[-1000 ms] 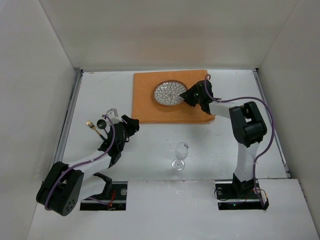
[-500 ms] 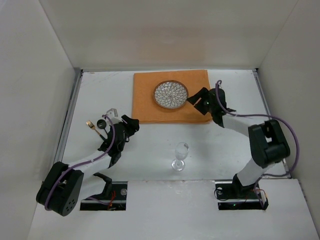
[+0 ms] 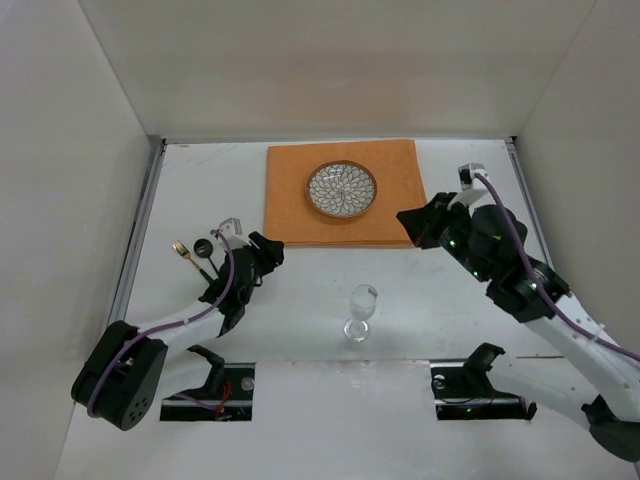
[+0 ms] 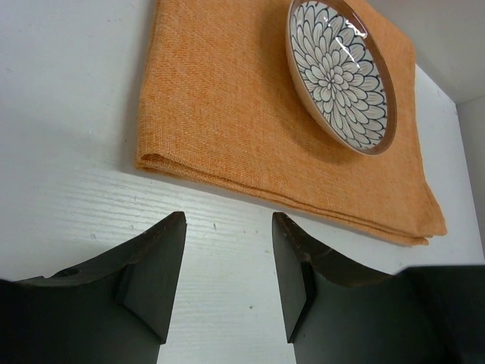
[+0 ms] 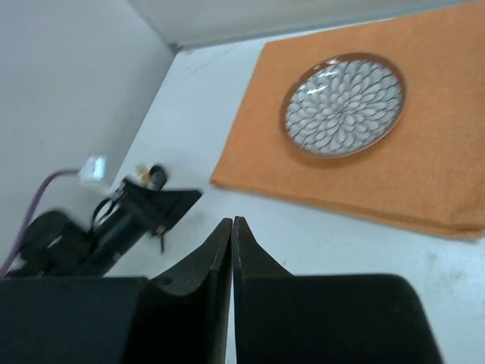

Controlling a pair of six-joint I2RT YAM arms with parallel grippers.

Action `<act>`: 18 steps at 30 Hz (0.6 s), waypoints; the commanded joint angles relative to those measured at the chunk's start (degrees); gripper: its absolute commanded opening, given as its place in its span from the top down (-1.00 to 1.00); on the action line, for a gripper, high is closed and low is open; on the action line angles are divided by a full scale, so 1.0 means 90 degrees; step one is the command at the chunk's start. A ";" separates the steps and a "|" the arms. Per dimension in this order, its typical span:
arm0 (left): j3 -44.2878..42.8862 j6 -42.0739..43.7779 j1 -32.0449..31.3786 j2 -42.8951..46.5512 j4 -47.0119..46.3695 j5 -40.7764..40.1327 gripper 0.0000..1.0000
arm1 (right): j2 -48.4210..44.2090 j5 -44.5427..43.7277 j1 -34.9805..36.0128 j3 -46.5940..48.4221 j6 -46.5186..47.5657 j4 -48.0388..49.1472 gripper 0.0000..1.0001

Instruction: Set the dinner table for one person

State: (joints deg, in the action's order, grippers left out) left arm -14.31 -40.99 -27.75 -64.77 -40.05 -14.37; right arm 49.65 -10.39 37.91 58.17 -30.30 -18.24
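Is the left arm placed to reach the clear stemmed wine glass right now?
Probably yes: the left gripper is open, and only bare white table lies between it and the upright wine glass.

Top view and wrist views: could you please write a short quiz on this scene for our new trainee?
1. True or false: the plate sits on the orange cloth.
2. Which arm's fingers are closed together? A the left, B the right, C both.
3. Is the wine glass standing upright or lying on its side?

Key
1. True.
2. B: the right gripper is shut and empty, while the left gripper is open.
3. Upright.
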 commanded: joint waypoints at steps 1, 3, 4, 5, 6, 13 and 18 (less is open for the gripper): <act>-0.0217 0.0004 -0.0115 0.0029 -0.0286 -0.0034 0.08 | -0.0048 -0.0817 0.0955 0.0858 0.0594 -0.2345 0.79; -0.0217 -0.0006 -0.0154 -0.0039 -0.0286 -0.0073 0.08 | 0.0156 -0.1061 0.1610 0.1327 0.0545 -0.3087 0.72; -0.0227 -0.0025 -0.0135 -0.0068 -0.0286 -0.0054 0.08 | 0.0283 -0.1226 0.1912 0.1542 0.0516 -0.3439 0.65; -0.0237 -0.0045 -0.0135 -0.0078 -0.0286 -0.0044 0.08 | 0.0400 -0.1363 0.2196 0.1728 0.0506 -0.3771 0.57; -0.0237 -0.0045 -0.0144 -0.0088 -0.0286 -0.0063 0.08 | 0.0518 -0.1461 0.2450 0.1904 0.0516 -0.4103 0.47; -0.0237 -0.0035 -0.0096 -0.0156 -0.0296 -0.0073 0.08 | 0.1202 -0.1463 0.3106 0.2306 0.0730 -0.4887 0.14; -0.0207 -0.0026 -0.0066 -0.0059 -0.0296 -0.0073 0.07 | 0.1534 -0.1297 0.3292 0.2365 0.0916 -0.4868 0.05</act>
State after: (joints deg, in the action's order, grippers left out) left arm -14.74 -41.04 -28.58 -66.26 -40.07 -14.41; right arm 63.18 -22.15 66.28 76.16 -23.66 -58.46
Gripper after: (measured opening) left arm 0.465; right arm 0.474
